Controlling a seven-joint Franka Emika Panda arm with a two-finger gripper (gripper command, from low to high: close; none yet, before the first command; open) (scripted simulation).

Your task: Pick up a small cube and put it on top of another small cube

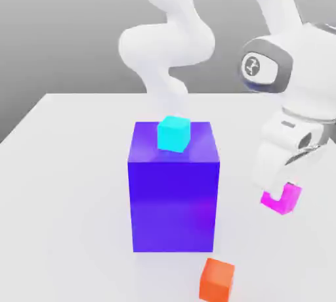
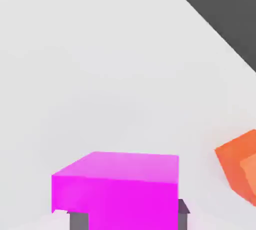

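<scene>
Gripper (image 1: 283,197), at the exterior view's right edge, is clamped on the small magenta cube (image 1: 287,200), held clear of the white table (image 1: 65,163). Leftward stands the big blue block (image 1: 174,195) topped by a cyan cube (image 1: 174,132); an orange cube (image 1: 216,280) sits at lower centre. A round emblem (image 1: 252,66) marks the wrist, unreadable.

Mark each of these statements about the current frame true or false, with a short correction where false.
1. The tool is shut on the magenta cube. True.
2. The cyan cube rests on the table. False: it sits on top of the big blue-purple block.
3. The orange cube lies on the table, nearer the camera than the blue-purple block in the exterior view. True.
4. The magenta cube is stacked on the orange cube. False: it is held in the tool, apart from the orange cube.
5. The magenta cube is on the exterior view's left of the blue-purple block. False: it is on the exterior view's right.
</scene>
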